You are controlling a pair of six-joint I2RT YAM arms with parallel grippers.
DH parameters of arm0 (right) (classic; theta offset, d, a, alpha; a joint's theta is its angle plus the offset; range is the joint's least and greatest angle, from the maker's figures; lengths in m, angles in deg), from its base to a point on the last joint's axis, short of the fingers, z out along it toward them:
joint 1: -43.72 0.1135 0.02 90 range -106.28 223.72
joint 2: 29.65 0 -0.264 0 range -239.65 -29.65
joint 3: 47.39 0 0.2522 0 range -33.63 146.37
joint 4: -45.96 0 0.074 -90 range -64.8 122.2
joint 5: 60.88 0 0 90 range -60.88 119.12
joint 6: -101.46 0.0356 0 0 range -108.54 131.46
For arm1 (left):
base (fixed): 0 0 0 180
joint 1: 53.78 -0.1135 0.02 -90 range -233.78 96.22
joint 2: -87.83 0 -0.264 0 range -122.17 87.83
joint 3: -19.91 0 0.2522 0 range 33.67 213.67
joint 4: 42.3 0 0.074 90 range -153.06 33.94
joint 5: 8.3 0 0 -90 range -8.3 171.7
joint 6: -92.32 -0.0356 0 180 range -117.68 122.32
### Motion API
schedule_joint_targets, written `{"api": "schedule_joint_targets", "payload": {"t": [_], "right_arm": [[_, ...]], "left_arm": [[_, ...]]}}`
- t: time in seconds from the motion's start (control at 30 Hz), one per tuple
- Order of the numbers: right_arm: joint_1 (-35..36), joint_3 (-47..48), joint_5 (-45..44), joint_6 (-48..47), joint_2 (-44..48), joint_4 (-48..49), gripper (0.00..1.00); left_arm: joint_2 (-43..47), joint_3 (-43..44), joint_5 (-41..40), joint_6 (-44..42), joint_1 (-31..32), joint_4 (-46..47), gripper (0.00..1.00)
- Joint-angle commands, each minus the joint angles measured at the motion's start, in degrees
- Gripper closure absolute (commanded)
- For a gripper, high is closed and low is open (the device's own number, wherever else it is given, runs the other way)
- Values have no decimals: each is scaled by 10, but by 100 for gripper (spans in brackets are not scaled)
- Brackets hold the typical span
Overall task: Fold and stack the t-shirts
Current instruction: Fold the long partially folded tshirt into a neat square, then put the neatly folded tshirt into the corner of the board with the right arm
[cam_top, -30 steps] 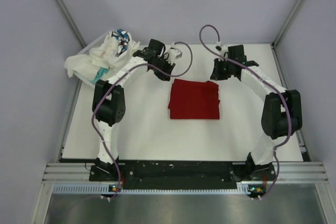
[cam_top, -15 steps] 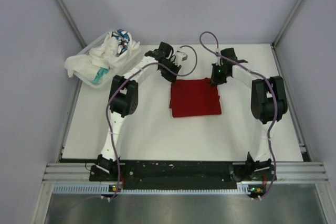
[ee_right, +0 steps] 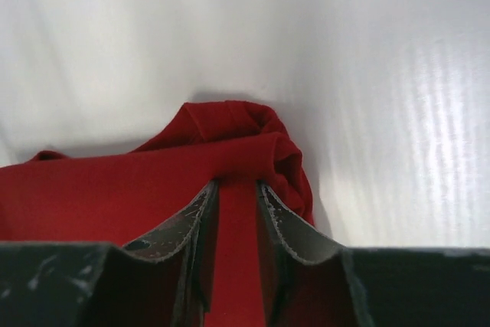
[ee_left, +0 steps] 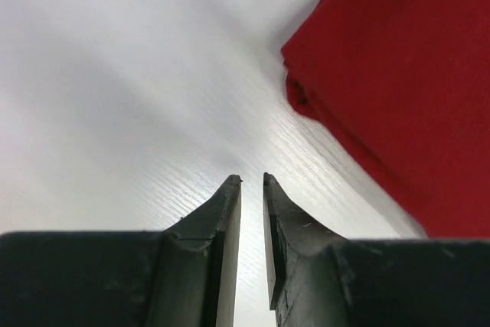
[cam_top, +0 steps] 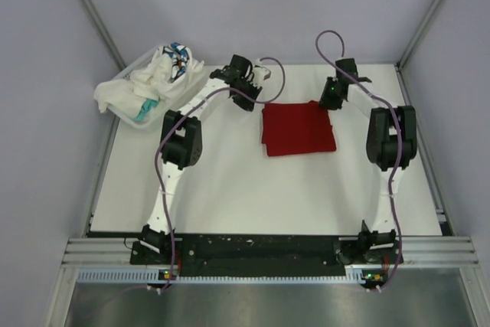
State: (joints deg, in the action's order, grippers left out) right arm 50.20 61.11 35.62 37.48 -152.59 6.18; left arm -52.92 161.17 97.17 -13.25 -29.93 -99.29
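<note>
A folded red t-shirt (cam_top: 298,129) lies on the white table at the far middle. My right gripper (cam_top: 329,103) is slightly open over its far right corner; in the right wrist view the red cloth (ee_right: 115,189) lies beneath the jaws of the gripper (ee_right: 236,183). My left gripper (cam_top: 246,101) is just left of the shirt's far left corner, apart from it. In the left wrist view this gripper (ee_left: 251,180) has only a thin gap between its jaws, nothing in them, with the shirt (ee_left: 398,74) to the upper right.
A white bin (cam_top: 136,117) at the far left corner holds a heap of crumpled white and patterned t-shirts (cam_top: 153,78). Grey walls close in on the table on three sides. The arm bases stand at the near edge.
The red shirt has slid right with my right gripper at its corner. My left gripper, at the shirt's far left corner before, is now off the cloth.
</note>
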Motion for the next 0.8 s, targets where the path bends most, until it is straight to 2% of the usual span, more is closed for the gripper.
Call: {"api": "schedule_joint_targets", "payload": {"t": [0.0,0.13,0.23,0.37,0.5,0.63,0.77], "right_arm": [[-18,44,-39,22,8,2,71],[-49,46,-12,12,7,-30,63],[-56,14,-6,-25,37,-36,55],[-56,-47,65,-73,88,-27,42],[-56,-158,98,-87,146,32,41],[-56,-198,146,-94,167,62,42],[-56,-208,157,-91,156,75,42]], "left_arm": [[28,29,-22,-1,-7,15,77],[77,0,10,7,-5,14,74],[128,-68,62,23,-2,37,64],[173,-137,115,76,-1,85,50],[173,-160,141,123,0,93,46],[175,-184,142,127,0,102,44],[169,-197,134,120,2,101,44]]}}
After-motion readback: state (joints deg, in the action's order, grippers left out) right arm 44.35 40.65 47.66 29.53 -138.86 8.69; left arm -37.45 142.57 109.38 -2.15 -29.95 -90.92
